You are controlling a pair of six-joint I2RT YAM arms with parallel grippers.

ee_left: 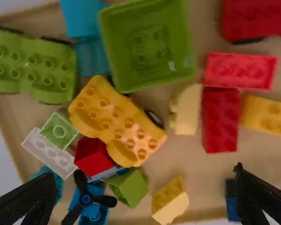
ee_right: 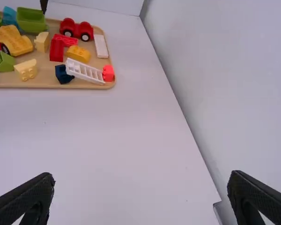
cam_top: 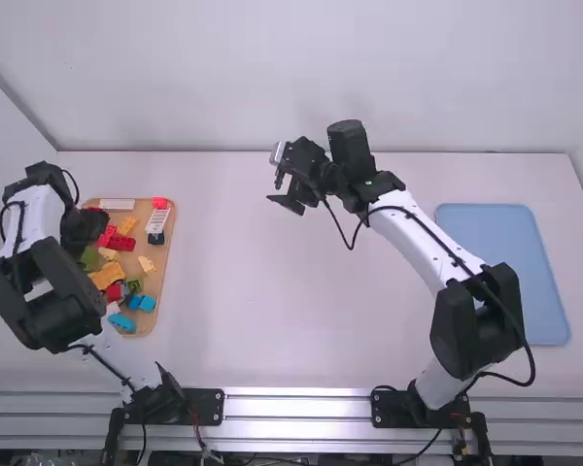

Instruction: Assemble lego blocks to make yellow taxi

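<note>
Tan wooden tray [ee_left: 203,185] holds red, blue, green and yellow plastic blocks, a hollow green open-topped plastic tub [ee_left: 150,51], and the yellow car-shaped plastic block [ee_left: 117,123], which lies just beside that tub. My left pincer [cam_top: 85,231] is over the tray, fingers wide apart, with the yellow block below it; my right pincer [cam_top: 281,180], also spread wide, is above the white table [cam_top: 243,301], well apart from the block.
</note>
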